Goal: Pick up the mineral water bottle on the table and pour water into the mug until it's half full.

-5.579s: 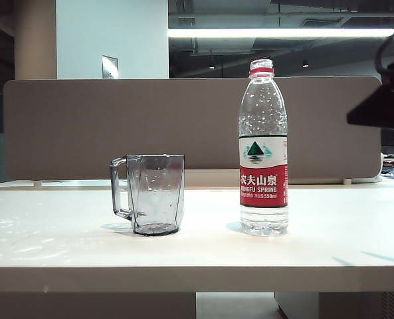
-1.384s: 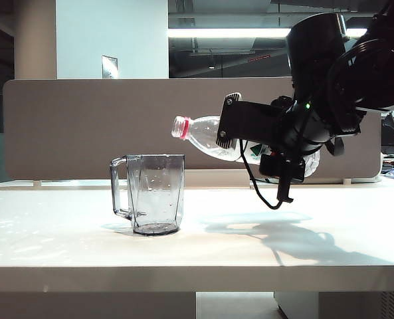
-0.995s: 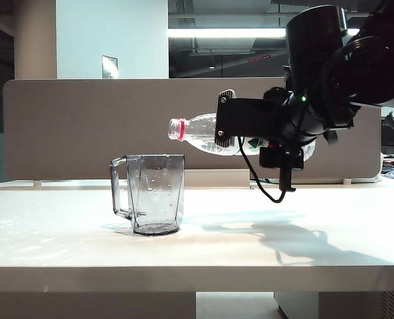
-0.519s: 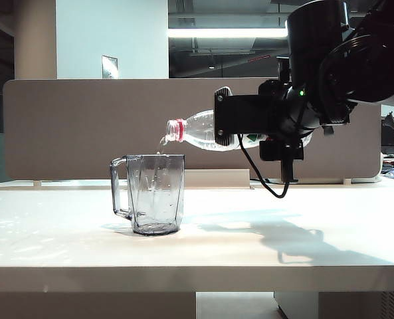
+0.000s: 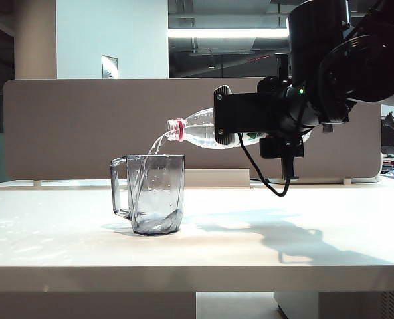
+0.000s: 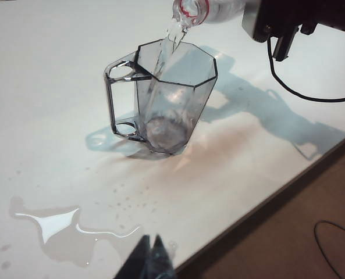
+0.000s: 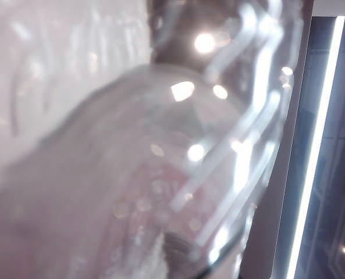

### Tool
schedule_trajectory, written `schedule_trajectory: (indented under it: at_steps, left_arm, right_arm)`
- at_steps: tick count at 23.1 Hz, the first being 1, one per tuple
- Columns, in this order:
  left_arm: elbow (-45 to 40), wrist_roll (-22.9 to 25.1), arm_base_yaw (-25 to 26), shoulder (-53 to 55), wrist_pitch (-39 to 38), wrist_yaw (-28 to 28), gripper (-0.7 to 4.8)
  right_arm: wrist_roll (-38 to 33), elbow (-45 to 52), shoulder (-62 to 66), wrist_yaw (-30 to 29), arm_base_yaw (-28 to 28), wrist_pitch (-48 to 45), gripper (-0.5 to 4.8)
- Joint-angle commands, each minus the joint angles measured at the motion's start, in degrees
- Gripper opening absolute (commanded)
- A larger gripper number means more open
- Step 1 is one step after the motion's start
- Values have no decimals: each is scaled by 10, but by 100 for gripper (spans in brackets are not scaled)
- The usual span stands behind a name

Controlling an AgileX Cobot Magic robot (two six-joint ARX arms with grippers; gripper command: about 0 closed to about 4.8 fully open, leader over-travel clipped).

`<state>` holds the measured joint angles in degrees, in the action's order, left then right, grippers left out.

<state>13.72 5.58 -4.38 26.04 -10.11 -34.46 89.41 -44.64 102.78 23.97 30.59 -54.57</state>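
Off-white table (image 5: 316,246), right fingers (image 5: 233,123) clamping bottle (image 5: 193,131), left fingers (image 6: 152,264) together.

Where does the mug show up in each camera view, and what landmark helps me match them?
Exterior view: the mug stands on the table, left of centre, below the bottle's mouth.
Left wrist view: the mug sits in the upper middle, seen from above.
Right wrist view: not in it; the bottle fills the picture.
Shared landmark: the bottle's red neck ring, also, above the mug.

Looks like an open-plan office to me. There's a long grey fabric desk divider (image 5: 117,126) behind the wide off-white tabletop (image 5: 197,246), plus a fluorescent strip light (image 5: 223,32) under an exposed dark ceiling.
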Motion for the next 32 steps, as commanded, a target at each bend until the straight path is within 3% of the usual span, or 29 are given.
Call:
schedule_trajectory:
  at_steps: [1,32]
  left_arm:
    - [2,0,1,0,5,-3,-5]
    - [2,0,1,0,5,-3,-5]
  right_arm:
    - [-4,-7,-9,-1,1,-32,229]
    - [12,-6,-9,-1,1,-44,229]
